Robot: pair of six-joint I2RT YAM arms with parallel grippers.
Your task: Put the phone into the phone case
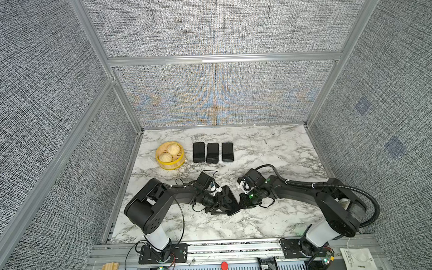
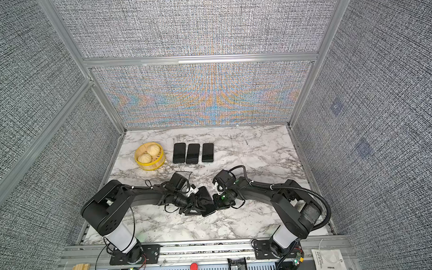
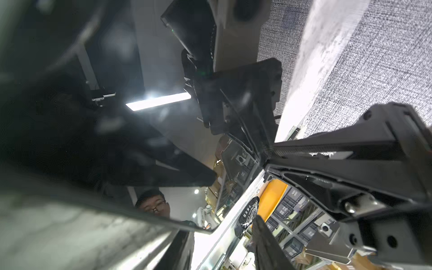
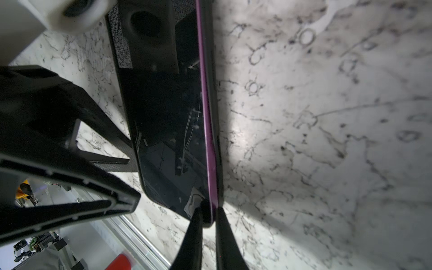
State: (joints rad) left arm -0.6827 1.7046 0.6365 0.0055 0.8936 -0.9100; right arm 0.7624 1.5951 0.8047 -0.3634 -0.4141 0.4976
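A black phone [image 1: 229, 199] lies tilted at the table's middle in both top views, with both grippers meeting on it. In the right wrist view its glossy screen [image 4: 168, 117] has a purple edge, and the dark phone case [image 4: 216, 117] runs along that edge. My right gripper [image 4: 208, 218] is shut on the near corner, pinching phone and case rim together. My left gripper [image 1: 218, 206] stands at the phone's opposite side. Its fingers [image 4: 70, 205] are apart, beside the phone's long edge. The left wrist view is mostly filled by the reflecting screen [image 3: 117, 140].
Three black phone-sized slabs [image 1: 212, 153] lie in a row at the back of the marble table [image 1: 284, 150]. A yellow steamer basket [image 1: 161, 164] with two buns stands to their left. Mesh walls enclose the table on three sides.
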